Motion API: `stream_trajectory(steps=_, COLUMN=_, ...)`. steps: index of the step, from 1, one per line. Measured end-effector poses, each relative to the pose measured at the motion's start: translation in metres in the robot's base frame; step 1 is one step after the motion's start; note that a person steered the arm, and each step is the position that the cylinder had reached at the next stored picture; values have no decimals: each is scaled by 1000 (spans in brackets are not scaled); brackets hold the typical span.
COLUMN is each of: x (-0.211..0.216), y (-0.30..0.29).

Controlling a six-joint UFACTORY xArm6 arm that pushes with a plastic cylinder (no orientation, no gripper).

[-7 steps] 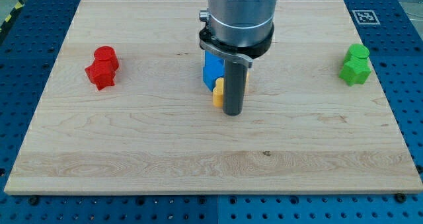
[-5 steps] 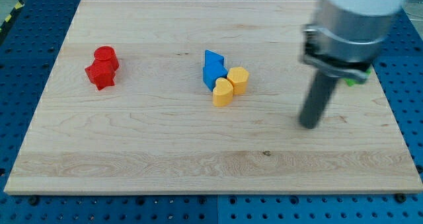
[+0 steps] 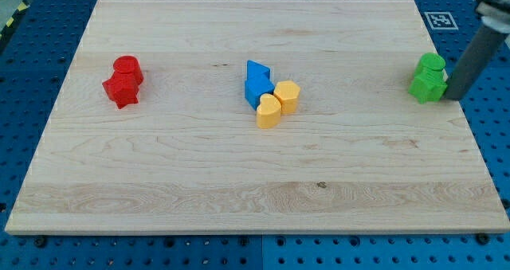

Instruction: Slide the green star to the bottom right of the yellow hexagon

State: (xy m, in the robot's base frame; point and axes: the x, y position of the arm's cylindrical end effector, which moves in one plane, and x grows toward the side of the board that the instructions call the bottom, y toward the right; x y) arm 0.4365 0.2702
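Poised at three o'clock of the green star [image 3: 428, 87] near the tabletop [image 3: 239, 190] edge, well apart from the yellow hexagon [image 3: 288, 96], my tip [image 3: 454, 95], lacking any pincer, risking dragging the neighbouring green block [image 3: 432, 64] along.

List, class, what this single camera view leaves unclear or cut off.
- The arm above the rod: cut off by the view's top right corner.
- My tip: right of the green blocks; contact cannot be told.
- Blue blocks: shapes merge, and the yellow blocks cover their near edge.
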Motion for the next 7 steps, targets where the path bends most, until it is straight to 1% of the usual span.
stream_trajectory(steps=1, x=6, y=-13)
stream_trajectory(steps=2, x=3, y=42)
stream_trajectory(steps=3, x=-18, y=66)
stream_trajectory(steps=4, x=-35, y=60)
stream_trajectory(steps=5, x=-22, y=17)
stream_trajectory(steps=6, x=13, y=-41)
stream_trajectory(steps=7, x=23, y=-50)
